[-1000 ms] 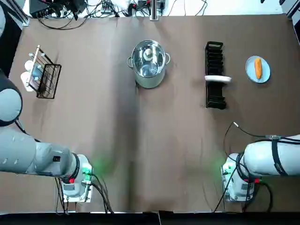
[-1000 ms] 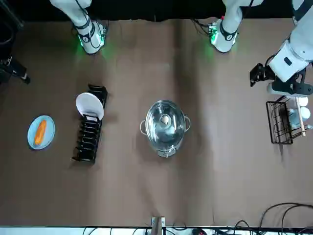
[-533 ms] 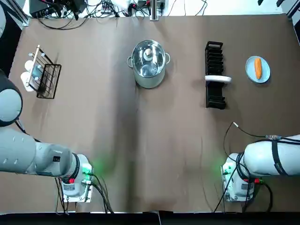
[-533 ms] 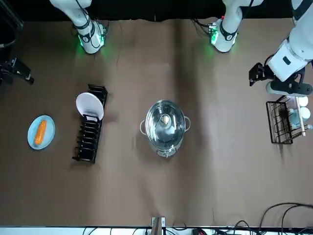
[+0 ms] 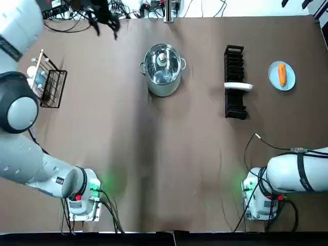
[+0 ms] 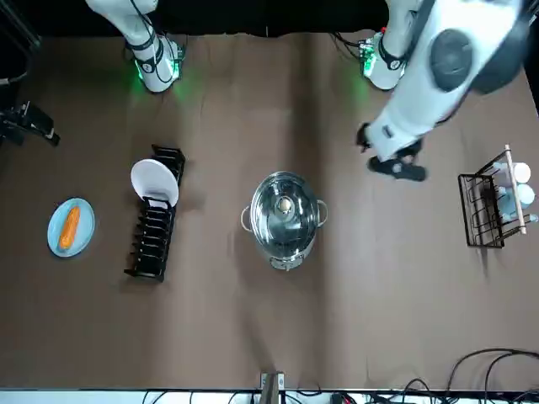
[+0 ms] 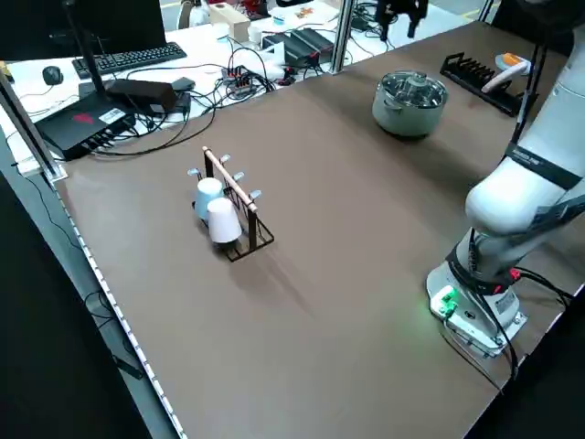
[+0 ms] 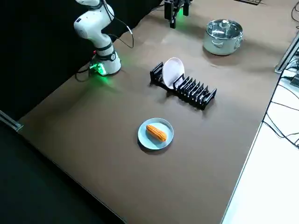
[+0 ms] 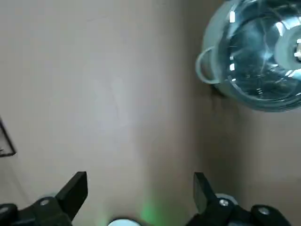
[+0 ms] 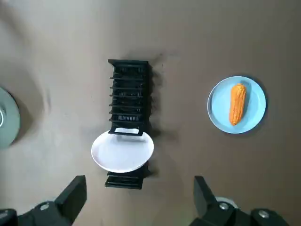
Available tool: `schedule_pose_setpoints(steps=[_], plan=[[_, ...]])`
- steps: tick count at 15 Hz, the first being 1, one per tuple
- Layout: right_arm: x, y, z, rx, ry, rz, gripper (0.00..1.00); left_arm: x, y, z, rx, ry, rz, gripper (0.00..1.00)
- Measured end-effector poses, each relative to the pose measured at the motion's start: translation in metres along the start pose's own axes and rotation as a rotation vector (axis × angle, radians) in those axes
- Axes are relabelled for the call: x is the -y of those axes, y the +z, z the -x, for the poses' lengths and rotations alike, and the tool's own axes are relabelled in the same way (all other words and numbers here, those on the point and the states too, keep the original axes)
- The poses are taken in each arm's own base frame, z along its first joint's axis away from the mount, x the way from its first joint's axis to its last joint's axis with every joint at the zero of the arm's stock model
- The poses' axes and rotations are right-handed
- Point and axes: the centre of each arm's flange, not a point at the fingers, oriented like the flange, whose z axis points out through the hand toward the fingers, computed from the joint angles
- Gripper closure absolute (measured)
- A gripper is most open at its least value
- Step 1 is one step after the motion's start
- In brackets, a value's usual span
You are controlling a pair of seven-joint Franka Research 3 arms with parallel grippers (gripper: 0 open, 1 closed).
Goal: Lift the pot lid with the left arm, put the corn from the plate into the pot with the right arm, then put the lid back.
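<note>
The steel pot (image 5: 162,69) stands at the far middle of the table with its glass lid (image 6: 285,204) on it. The corn (image 5: 282,74) lies on a blue plate (image 5: 290,80) at the far right. My left gripper (image 5: 105,15) hovers high, to the left of the pot and nearer than it, fingers wide open and empty; its wrist view shows the pot (image 9: 254,56) off to one side. My right gripper (image 6: 35,128) hangs open over the dish rack, and its wrist view shows the corn (image 10: 236,103) on the plate (image 10: 218,115) far below.
A black dish rack (image 5: 234,82) holding one white plate (image 5: 238,86) stands between pot and corn. A wire rack with cups (image 5: 48,84) sits at the far left. Cables lie along the far edge. Both arm bases are at the near edge.
My left arm has swung fast from beside the cup rack towards the pot. The right gripper has shifted only slightly; pot, lid and corn stay put.
</note>
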Motion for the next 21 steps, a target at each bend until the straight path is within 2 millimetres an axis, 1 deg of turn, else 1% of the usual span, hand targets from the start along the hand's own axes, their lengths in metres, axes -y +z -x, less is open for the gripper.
schedule_pose_setpoints(steps=[1,3,5,7,8,10,12,13,15,17,18,21], plan=[[0.000,0.001,0.000,0.001,0.001,0.000,0.00,-0.020,0.011,-0.006,-0.006,0.011,-0.001,0.00],[-0.001,0.004,-0.001,0.000,0.001,0.000,0.00,-0.052,0.026,-0.015,-0.031,0.028,0.002,0.00],[-0.001,0.010,-0.002,0.000,0.002,0.000,0.00,-0.072,0.030,-0.020,-0.075,0.005,0.015,0.00],[-0.002,0.016,-0.003,0.003,0.003,0.000,0.00,-0.082,0.027,-0.028,-0.138,-0.033,0.042,0.00],[-0.002,0.018,-0.003,0.000,0.003,0.000,0.00,-0.099,0.032,-0.032,-0.157,-0.080,0.105,0.00],[-0.002,0.020,-0.004,-0.003,0.004,0.000,0.00,-0.134,0.049,-0.038,-0.178,-0.132,0.142,0.00],[-0.002,0.025,-0.005,-0.003,0.004,0.000,0.00,-0.168,0.075,-0.047,-0.205,-0.184,0.176,0.00],[-0.002,0.026,-0.005,-0.003,0.004,0.000,0.00,-0.180,0.088,-0.052,-0.216,-0.215,0.192,0.00],[-0.002,0.029,-0.005,-0.003,0.005,0.000,0.00,-0.193,0.112,-0.064,-0.224,-0.262,0.213,0.00],[-0.003,0.036,-0.006,-0.003,0.005,0.000,0.00,-0.198,0.131,-0.071,-0.220,-0.265,0.199,0.00],[-0.003,0.039,-0.007,-0.004,0.005,0.000,0.00,-0.201,0.137,-0.074,-0.219,-0.267,0.192,0.00],[-0.004,0.047,-0.007,0.003,0.007,0.000,0.00,-0.213,0.143,-0.082,-0.222,-0.292,0.196,0.00]])
